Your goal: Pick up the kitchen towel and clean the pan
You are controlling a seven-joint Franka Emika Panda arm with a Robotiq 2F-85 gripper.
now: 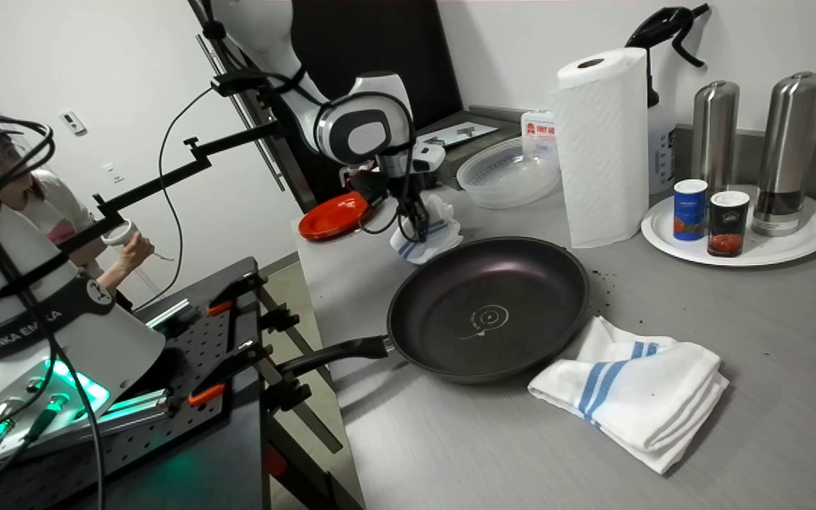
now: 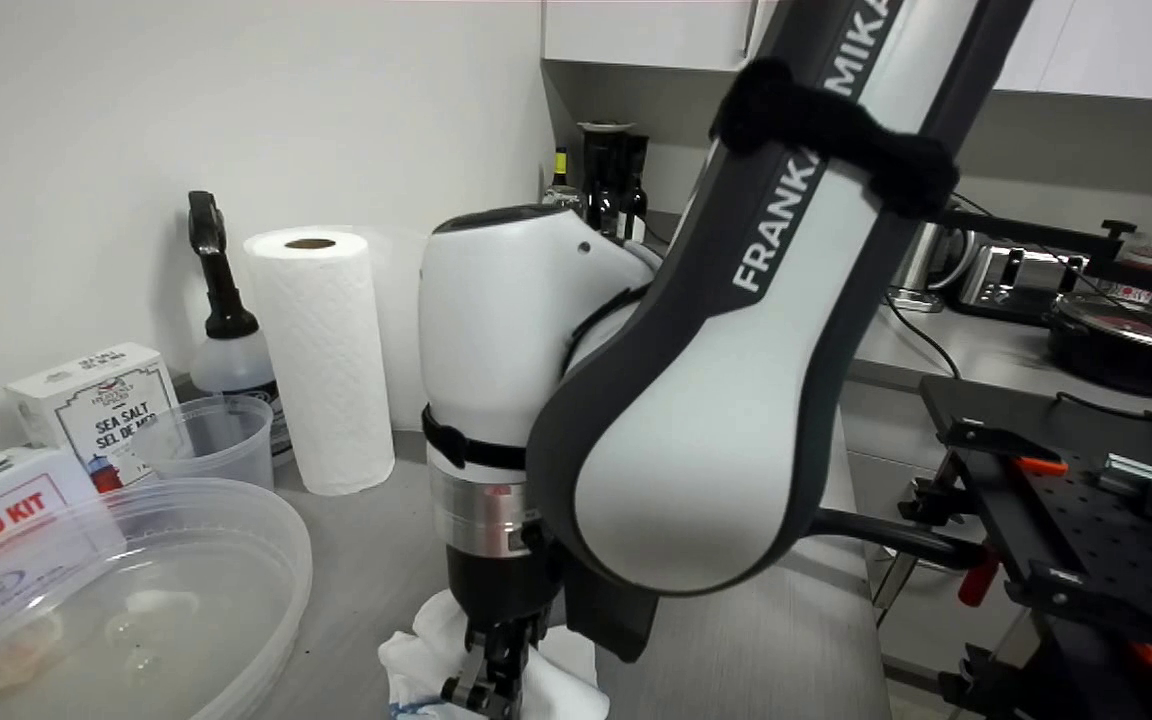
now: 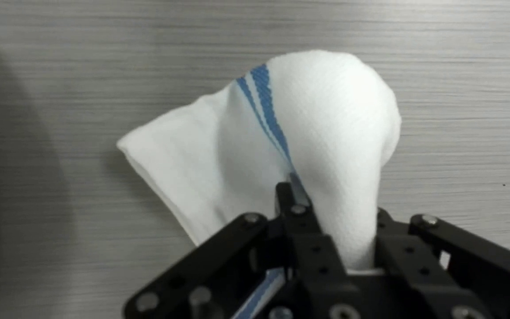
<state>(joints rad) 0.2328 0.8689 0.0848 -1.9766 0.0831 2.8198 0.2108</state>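
Jaws: nearly closed, a thick fold of the held towel (image 3: 339, 115) pinched between them, low in the wrist view.
Held towel: white, blue-striped; upper centre of an exterior view, just above the pan (image 1: 486, 312).
Pan: black, mid-frame on the grey desk (image 1: 450, 446), handle pointing left.
Folded towel (image 1: 663, 389): lower right of the frame, just beside the pan.

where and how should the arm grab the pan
Probably by the handle, from above, jaws closing across it: it's slim and juts past the edge of the counter, while the pan itself is broad and round. The gripper would first have to release the towel it holds.
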